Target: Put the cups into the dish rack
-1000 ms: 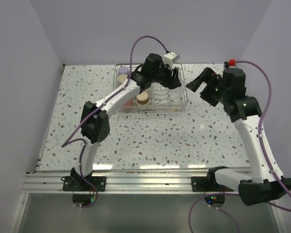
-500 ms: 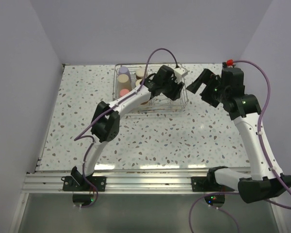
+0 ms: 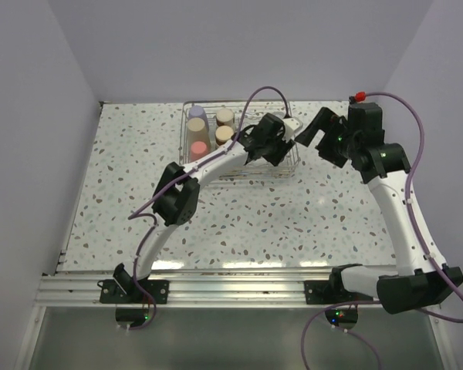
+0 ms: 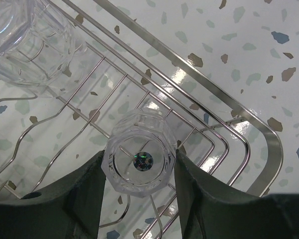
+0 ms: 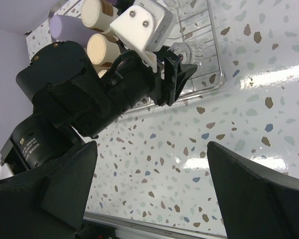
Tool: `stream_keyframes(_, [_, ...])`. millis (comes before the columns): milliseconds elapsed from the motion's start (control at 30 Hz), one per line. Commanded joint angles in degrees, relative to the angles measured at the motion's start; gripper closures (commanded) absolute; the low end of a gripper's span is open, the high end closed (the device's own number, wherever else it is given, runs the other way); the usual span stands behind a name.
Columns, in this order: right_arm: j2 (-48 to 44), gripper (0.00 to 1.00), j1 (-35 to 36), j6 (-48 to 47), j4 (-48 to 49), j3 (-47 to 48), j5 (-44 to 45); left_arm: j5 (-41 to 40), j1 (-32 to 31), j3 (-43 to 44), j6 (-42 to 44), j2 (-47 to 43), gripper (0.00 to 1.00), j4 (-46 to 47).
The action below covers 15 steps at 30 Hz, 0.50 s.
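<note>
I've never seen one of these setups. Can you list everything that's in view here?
dish rack: one, silver wire, far middle of the table
table: one, white with speckles, under everything
clear cup: one, transparent, gripped near a rack corner
second clear cup: one, transparent, in the rack nearby
lavender cup: one, lavender, rack's far-left corner
red cup: one, red, rack's left side
tan cups: at least two, tan, rack's left half
purple cables: two, purple, along the arms
robot arms: two, white and black, near edge
left gripper: dark, shut on the clear cup
right gripper: dark, open, empty
</note>
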Motion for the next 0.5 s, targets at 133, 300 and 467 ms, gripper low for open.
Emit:
stream_keyframes(133, [0.9,0.06,-0.2,-1.4,0.4,2.9,-1.3,-1.8,-0.1,2.5,1.6,0.6,0.52,0.1])
stream_keyframes(300, [1.3,0.06,-0.2,-1.3,0.7,2.6,-1.4,-0.8,0.1,2.6,0.7,0.6,0.23,0.7])
stream_keyframes(467, [1.4,0.07,-0.2,-1.1,1.2,2.0,-1.6,-0.2,0.8,3.2,-0.5,0.5,0.14,1.1])
